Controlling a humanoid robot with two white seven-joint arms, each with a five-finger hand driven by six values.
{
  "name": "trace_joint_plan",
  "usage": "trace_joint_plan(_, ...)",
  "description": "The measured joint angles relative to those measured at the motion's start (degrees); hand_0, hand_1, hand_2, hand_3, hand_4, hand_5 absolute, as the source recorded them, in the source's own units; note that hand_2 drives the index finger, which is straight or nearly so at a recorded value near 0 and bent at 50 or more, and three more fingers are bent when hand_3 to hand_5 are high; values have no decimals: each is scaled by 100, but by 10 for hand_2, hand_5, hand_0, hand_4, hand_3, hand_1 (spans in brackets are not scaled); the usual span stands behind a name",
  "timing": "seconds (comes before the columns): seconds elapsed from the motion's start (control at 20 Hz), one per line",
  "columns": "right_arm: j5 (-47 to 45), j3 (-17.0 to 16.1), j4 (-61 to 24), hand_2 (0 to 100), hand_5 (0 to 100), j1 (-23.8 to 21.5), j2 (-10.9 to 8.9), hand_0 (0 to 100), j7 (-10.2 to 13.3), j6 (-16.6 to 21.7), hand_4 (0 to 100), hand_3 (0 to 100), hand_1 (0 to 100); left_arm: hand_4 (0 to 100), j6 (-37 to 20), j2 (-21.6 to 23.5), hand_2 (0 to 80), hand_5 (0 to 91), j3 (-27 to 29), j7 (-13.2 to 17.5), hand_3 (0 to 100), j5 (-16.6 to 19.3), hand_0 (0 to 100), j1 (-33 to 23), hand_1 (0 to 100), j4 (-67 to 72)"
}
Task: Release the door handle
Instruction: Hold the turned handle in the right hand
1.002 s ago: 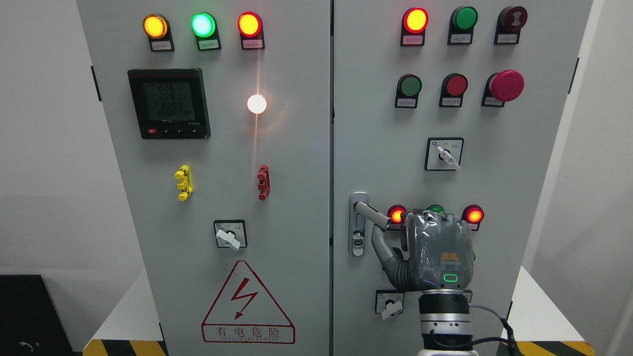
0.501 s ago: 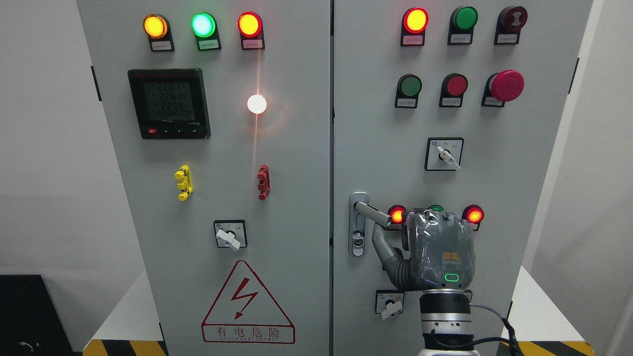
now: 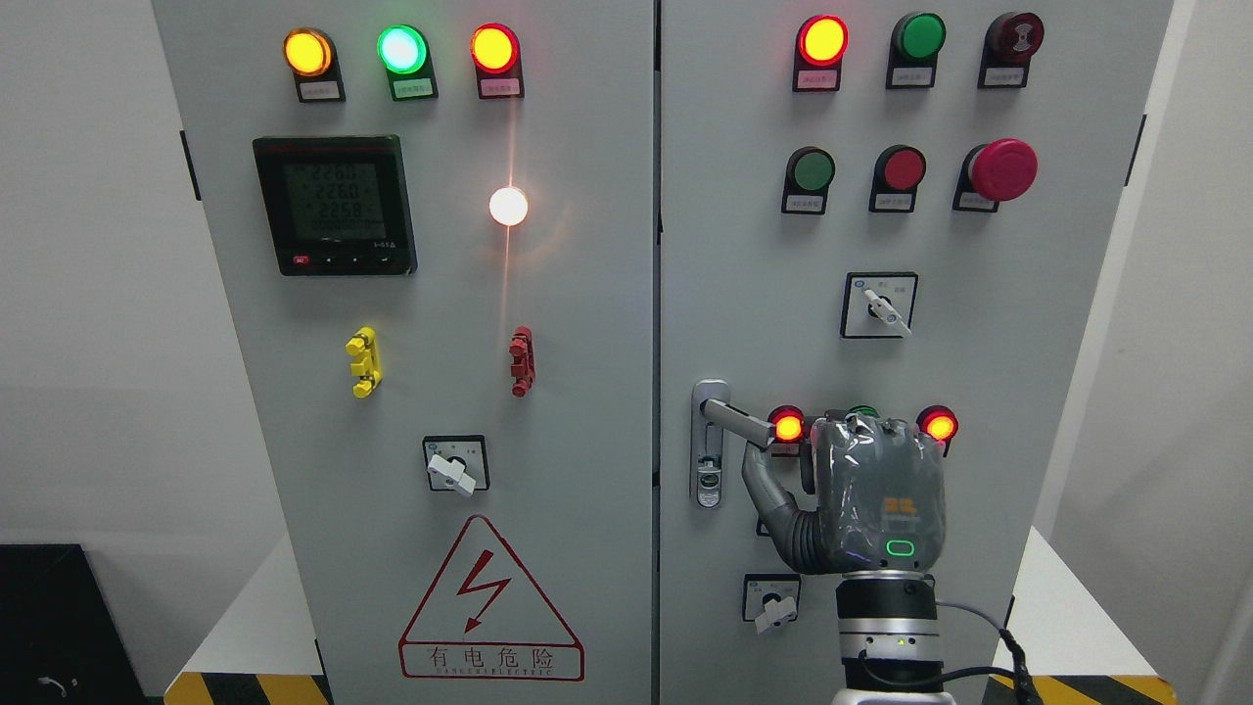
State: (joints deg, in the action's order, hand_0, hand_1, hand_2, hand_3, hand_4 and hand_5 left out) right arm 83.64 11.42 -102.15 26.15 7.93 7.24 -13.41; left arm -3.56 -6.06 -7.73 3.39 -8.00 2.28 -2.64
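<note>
Head view: lower right of the frame, the right hand (image 3: 861,490) sits at the door handle (image 3: 736,421), thumb beneath it; whether it grips, I cannot tell.

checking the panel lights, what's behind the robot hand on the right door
Behind the right hand, a green button's top edge peeks out between two lit red lamps; the rest of the button is covered.

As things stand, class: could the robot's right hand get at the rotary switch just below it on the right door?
Probably yes. The right hand sits by the door handle, directly above the rotary switch. Nothing lies between them, though its own wrist crowds that spot.
</note>
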Motion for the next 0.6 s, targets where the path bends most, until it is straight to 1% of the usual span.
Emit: trace_joint_plan(0.6, -18, -30, -5, 1000, 1000, 18, -2, 529, -8, 19, 1000, 1000, 341, 0, 0, 0, 0, 0, 0, 0, 0, 0, 120, 0, 556, 0)
